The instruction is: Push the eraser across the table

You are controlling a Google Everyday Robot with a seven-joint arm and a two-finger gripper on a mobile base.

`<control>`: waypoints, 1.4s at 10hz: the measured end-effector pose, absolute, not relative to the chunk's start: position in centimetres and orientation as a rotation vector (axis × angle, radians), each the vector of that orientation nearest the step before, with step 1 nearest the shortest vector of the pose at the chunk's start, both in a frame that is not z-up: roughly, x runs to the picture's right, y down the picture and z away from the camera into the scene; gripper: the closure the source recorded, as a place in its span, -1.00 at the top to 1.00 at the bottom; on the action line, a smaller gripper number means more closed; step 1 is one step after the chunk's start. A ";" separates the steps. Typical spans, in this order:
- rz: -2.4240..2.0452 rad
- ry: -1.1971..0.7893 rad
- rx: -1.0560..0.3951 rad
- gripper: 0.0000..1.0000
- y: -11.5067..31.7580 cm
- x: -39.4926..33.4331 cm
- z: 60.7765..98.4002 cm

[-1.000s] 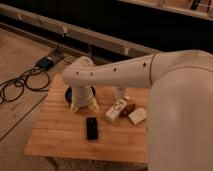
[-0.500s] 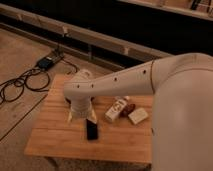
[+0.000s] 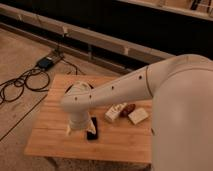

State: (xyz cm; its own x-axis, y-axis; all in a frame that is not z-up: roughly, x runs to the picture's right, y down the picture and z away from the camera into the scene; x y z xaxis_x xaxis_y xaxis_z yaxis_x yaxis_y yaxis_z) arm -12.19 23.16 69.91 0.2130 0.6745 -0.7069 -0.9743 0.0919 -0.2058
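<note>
Camera view of the table [image 3: 55, 142] with the robot arm [image 3: 125, 85] reaching in from the right. Over the last second the arm has swung from the far-left part of the table, where it hung above a black bowl, forward and down; the gripper [image 3: 75, 131] now hangs over the planks at the front-left, just beside the left edge of the eraser [image 3: 94, 135]. The gripper is spread, and it holds nothing that can be seen. The eraser lies flat near the front edge, left of centre, in roughly the spot it held a second ago, so the push appears not yet begun; whether contact has been made cannot be told. The white carton [image 3: 115, 112], a small brown item [image 3: 129, 108] and the pale tan block [image 3: 138, 115] lie close together to the eraser's right and further back. Judged from this layout, a sideways stroke to the right would carry the eraser across the open front strip, passing near the carton
</note>
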 end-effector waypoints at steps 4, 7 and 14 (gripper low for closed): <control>1.288 0.492 -0.803 0.50 25.9 -13.5 69.2; 1.235 0.484 -0.874 0.50 28.9 -14.3 69.2; 1.174 0.471 -0.918 0.50 30.9 -15.7 72.4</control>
State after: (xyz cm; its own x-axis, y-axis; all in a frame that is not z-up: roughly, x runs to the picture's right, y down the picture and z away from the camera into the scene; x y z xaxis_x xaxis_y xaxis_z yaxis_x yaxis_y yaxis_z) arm -15.72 30.86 72.42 0.3501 0.5758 -0.7389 -0.9267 0.0976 -0.3630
